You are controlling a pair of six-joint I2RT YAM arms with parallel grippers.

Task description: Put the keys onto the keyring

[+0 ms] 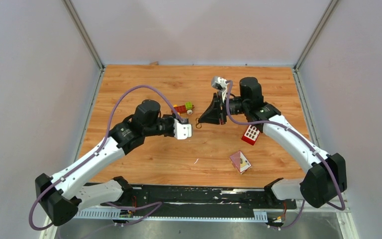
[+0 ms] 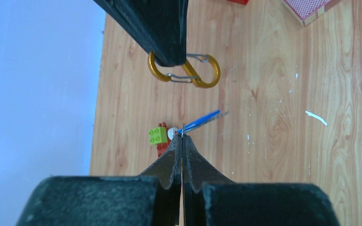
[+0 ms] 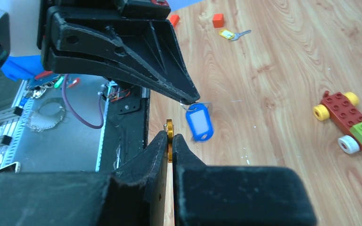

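Closest, my left claw (image 2: 182, 135) is pressed tight on the blue key (image 2: 200, 122), pinching its top end. I judge it light, stiff and apt to swivel, so the grip belongs there. Just beyond, my right claw (image 3: 169, 141) nips the keyring (image 2: 192, 76) edge-on; it looks thin and slippery. Both arms reach inward, tips nearly meeting above the worktop (image 3: 273, 56). The yellow key (image 3: 227, 34) lies well beyond my right claw.

The wooden table (image 1: 179, 167) is carrying a red-and-green brick toy car (image 1: 184, 107), a red block with white squares (image 1: 250, 134), a pink patterned card box (image 1: 240, 162), and a yellow-headed key (image 3: 227, 34) lying near an orange cube (image 3: 218, 20).
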